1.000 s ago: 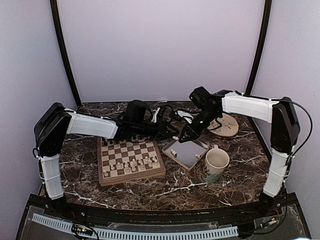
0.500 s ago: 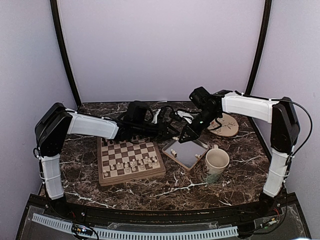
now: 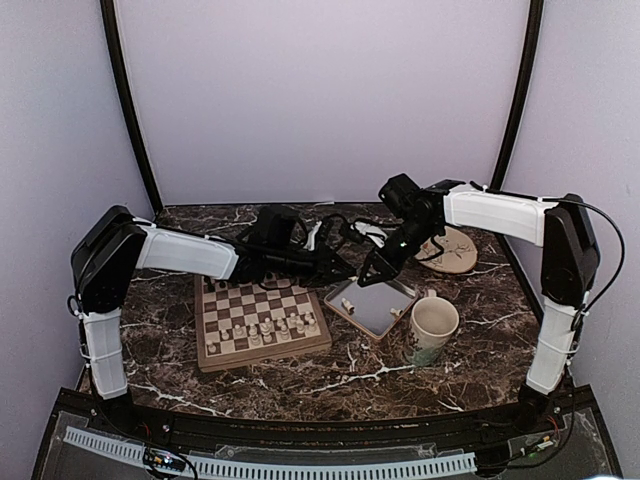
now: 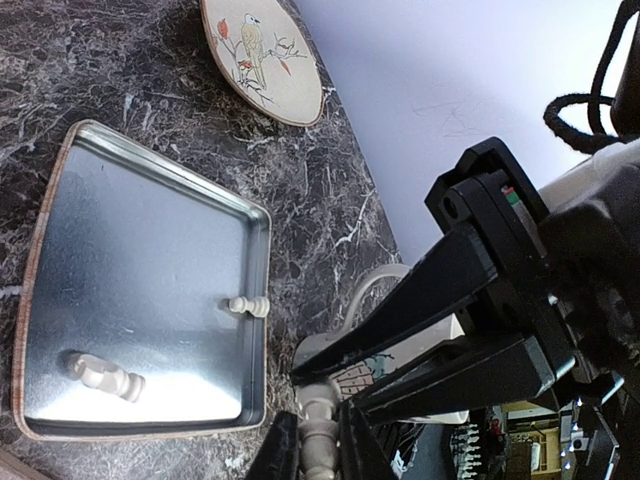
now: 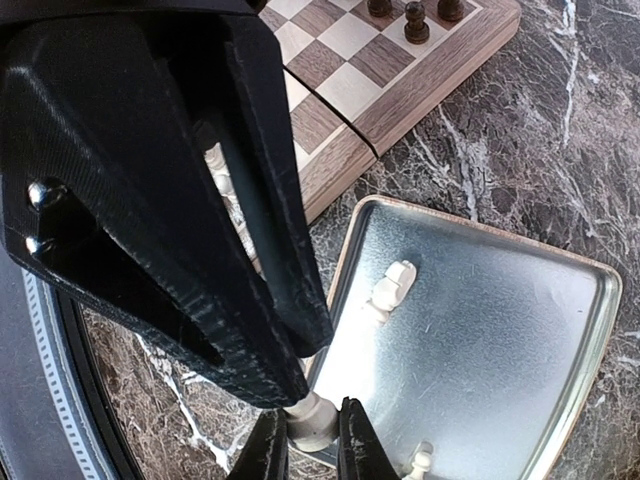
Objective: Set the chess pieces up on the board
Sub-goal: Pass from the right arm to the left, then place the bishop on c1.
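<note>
Where the two arms meet above the 10 o'clock corner of the grey tray (image 3: 388,306), we see one cream chess piece (image 4: 318,432) gripped from both ends. The left gripper (image 4: 318,447) has its narrow jaws pinched on the upper part of this piece. The right gripper (image 5: 298,372) has its long black fingers (image 5: 150,210) drawn close together on the base. In the right wrist view, cream pieces on the board show in the slit between the left gripper's fingers, and the held piece's rounded base sits between the right arm's fingertips at 6 o'clock of the frame. The piece hangs over the tray's edge and clear of its floor.

We find the board (image 3: 255,300) at 9 o'clock of the tray, just beside it on the marble table (image 3: 350,380). Cream chessmen (image 3: 262,327) stand in its two near rows, though we cannot tell each kind. Dark chessmen (image 5: 415,22) stand along its far edge, partly hidden by the left arm.

Two loose cream pieces remain in the tray. A small one (image 4: 248,305) is against the wall nearest the mug, and a larger one (image 4: 105,375) lies on its side. The mug (image 3: 432,328) stands at 4 o'clock of the tray, and the bird-painted plate (image 4: 262,55) lies at 1 o'clock.
</note>
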Controlling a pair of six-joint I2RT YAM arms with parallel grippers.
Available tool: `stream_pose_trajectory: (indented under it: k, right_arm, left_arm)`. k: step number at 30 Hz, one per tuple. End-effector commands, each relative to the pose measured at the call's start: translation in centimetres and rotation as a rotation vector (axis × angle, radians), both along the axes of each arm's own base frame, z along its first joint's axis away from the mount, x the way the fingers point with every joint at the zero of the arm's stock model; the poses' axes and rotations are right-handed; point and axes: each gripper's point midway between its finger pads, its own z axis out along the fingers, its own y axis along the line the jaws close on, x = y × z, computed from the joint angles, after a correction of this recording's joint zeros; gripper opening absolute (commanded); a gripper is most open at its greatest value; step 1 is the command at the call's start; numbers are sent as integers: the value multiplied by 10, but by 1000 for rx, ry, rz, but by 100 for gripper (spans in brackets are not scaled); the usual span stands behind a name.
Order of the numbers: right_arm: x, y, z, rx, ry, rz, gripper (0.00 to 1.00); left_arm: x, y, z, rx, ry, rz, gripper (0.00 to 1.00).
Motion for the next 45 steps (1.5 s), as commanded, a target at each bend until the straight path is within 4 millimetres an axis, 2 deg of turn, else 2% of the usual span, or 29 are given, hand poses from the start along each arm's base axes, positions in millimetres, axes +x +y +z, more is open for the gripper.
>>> stream_pose_trajectory:
  k: [1, 7, 13, 16, 22, 28, 36, 39, 42, 45]
  right_arm:
    - [5, 7, 15, 41, -39, 1, 7]
    - [5, 8, 16, 47, -42, 5, 8]
    - [-4, 0, 29, 74, -57, 43, 30]
    - [-10, -10, 33, 83, -77, 57, 37]
    - [-18, -29, 19, 109, -87, 69, 38]
    - [-21, -32, 5, 134, -76, 94, 38]
    - [-24, -35, -4, 118, -65, 106, 38]
    - [-26, -37, -6, 112, -66, 110, 38]
    - [-26, -37, -7, 110, -64, 112, 38]
    - [-27, -36, -7, 114, -54, 116, 38]
  left_arm:
    - [-10, -4, 4, -21, -4, -38, 12]
    - [-10, -4, 7, -20, -18, -41, 7]
    - [-12, 12, 18, 124, -111, -70, 7]
    - [-17, 35, 28, 274, -192, -93, 7]
    - [-37, 97, 44, 561, -283, -130, 7]
    - [-61, 158, 43, 791, -269, -135, 7]
    - [-98, 206, 39, 942, -187, -198, 7]
    - [-111, 224, 29, 1005, -130, -211, 7]
    - [-124, 240, 7, 1078, -56, -236, 7]
    - [-131, 246, -15, 1115, 1, -252, 7]
